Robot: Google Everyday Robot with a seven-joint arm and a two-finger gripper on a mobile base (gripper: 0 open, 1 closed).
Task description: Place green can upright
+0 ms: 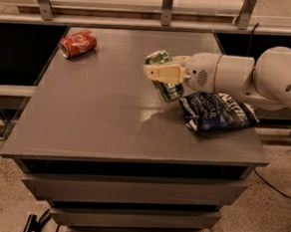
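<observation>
While pinched in end effector point(157, 72), green can point(170, 90) hangs tilted, apparently clear of bench point(95, 119). Blue snack bag point(221, 111) lies just behind end effector, under wrist. Red can point(78, 43) lies on side, well apart, beyond fingertips.

Two drink cans share one grey table point(95, 114): a single green can point(170, 90), clamped tilted in the robot's one gripper point(158, 66) above the middle of the tabletop towards its right edge, and a single red can point(78, 43) lying on its side at the far left corner. One dark blue snack bag point(218, 112) sits at the right edge. Three drawer fronts point(130, 191) stack below, and three metal posts point(166, 7) stand beyond the far edge.
</observation>
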